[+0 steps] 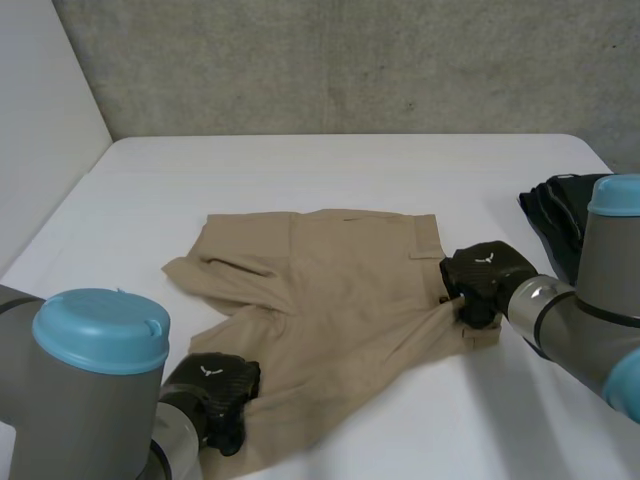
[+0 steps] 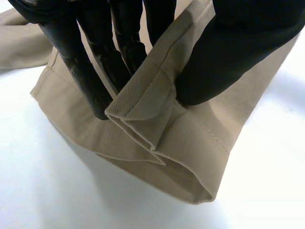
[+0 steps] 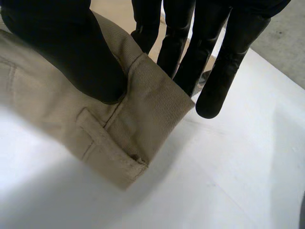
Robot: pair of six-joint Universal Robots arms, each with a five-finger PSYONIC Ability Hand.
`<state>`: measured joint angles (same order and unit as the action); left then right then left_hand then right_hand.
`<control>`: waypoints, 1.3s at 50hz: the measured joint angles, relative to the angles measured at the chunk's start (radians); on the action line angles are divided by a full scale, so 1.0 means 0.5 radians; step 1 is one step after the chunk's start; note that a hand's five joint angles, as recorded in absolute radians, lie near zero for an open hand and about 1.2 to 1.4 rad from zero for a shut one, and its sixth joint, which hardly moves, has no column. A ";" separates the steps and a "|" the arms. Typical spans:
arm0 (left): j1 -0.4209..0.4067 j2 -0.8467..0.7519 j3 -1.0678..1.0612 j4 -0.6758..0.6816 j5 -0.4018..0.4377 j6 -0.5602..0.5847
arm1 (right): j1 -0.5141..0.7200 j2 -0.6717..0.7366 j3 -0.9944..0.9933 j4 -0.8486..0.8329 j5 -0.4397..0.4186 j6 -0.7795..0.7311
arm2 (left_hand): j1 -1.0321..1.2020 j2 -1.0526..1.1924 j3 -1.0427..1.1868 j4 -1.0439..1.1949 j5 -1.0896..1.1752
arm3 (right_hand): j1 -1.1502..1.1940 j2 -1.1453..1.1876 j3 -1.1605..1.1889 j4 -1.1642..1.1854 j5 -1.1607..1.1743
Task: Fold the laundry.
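A pair of tan shorts (image 1: 330, 310) lies spread on the white table (image 1: 330, 170), partly bunched. My left hand (image 1: 215, 395) is at the near leg hem; its wrist view has the thumb (image 2: 228, 62) and fingers (image 2: 90, 81) pinching the folded hem (image 2: 157, 119). My right hand (image 1: 480, 285) is at the waistband's right end. There the thumb (image 3: 81, 62) presses the waistband (image 3: 138, 109) against the fingers (image 3: 219, 71), beside a belt loop. The far leg (image 1: 215, 265) lies folded over at the left.
A dark garment (image 1: 560, 215) is heaped at the table's right edge, behind my right arm (image 1: 590, 320). A grey wall rises behind the table. My left arm (image 1: 90, 390) covers the near left corner.
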<state>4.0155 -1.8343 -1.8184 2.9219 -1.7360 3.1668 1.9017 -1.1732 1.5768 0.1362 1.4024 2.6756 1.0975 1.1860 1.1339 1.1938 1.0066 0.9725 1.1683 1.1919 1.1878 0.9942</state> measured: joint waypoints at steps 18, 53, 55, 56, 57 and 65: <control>0.009 0.101 -0.001 -0.038 0.007 0.298 | -0.008 -0.259 0.279 0.214 -0.010 -0.272 | 0.013 0.017 0.027 0.008 0.000 | 0.000 0.000 0.000 0.000 0.000; 0.023 0.171 0.002 -0.060 0.005 0.312 | -0.007 -0.280 0.313 0.195 -0.020 -0.287 | 0.014 0.019 0.027 0.007 0.000 | 0.000 0.000 0.000 0.000 0.000; 0.024 0.173 0.003 -0.061 0.005 0.312 | -0.007 -0.280 0.311 0.192 -0.020 -0.287 | 0.013 -0.013 0.024 -0.021 -0.015 | 0.000 0.000 0.000 0.000 0.000; 0.024 0.174 0.003 -0.061 0.005 0.312 | -0.007 -0.280 0.310 0.189 -0.020 -0.287 | 0.012 -0.050 0.013 -0.066 -0.045 | 0.000 0.000 0.000 0.000 0.000; 0.024 0.174 0.004 -0.061 0.005 0.311 | -0.007 -0.280 0.310 0.186 -0.020 -0.287 | -0.059 -0.183 -0.084 -0.198 -0.170 | 0.000 0.000 0.000 0.000 0.000; 0.024 0.181 0.009 -0.058 0.006 0.311 | -0.006 -0.285 0.314 0.152 -0.019 -0.280 | -1.062 -1.217 -1.108 -1.236 -1.213 | -0.575 -0.761 -0.783 -0.772 -0.717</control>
<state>4.0277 -1.7437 -1.8139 2.8927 -1.7333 3.3223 1.8985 -1.3157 1.7339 0.2120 1.3927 2.5354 0.5663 0.5777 0.5797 0.5757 0.4003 0.6849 0.7878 0.8003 0.8019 0.6355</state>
